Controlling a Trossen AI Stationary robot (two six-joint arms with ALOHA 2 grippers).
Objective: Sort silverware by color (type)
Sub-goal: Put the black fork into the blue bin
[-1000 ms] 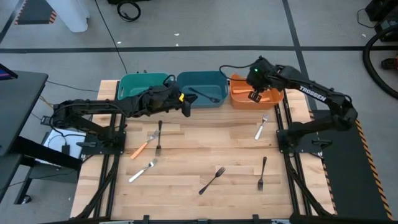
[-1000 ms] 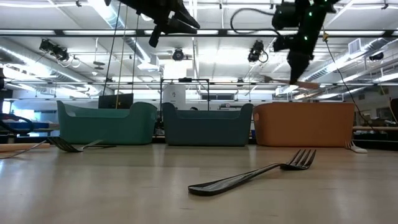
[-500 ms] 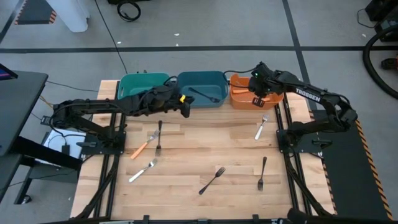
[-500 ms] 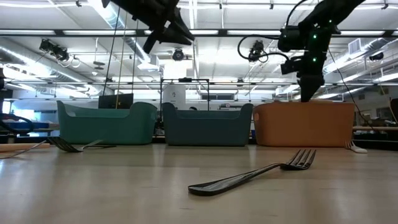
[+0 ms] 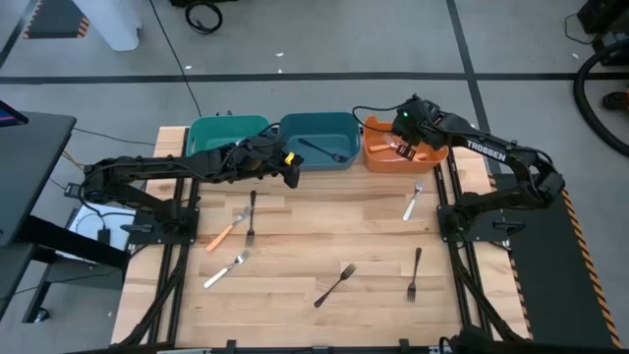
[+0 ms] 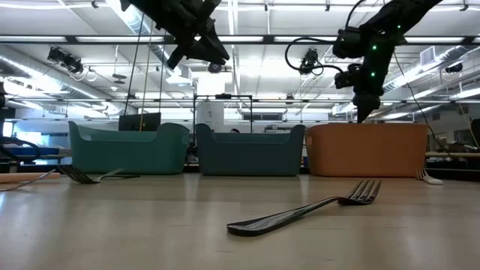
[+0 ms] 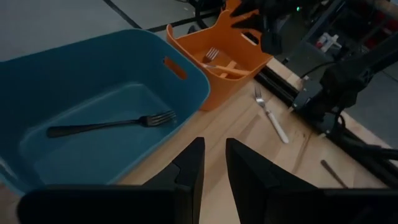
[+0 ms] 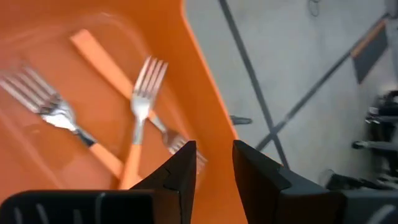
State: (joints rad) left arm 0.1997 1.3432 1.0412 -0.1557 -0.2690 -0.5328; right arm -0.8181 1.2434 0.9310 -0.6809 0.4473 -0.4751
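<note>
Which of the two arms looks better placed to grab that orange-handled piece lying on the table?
Probably the left. The left hand is empty and hovers beside the blue bin, on the same side as the orange-handled piece. The right hand is over the orange bin, far across the table.

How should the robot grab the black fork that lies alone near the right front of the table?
Probably by the middle of its slim handle, coming straight down from above. The black fork lies flat on the wooden table with nothing touching it, tines toward the front edge. The pincer should straddle the handle crosswise, since the fork is thin and low.
</note>
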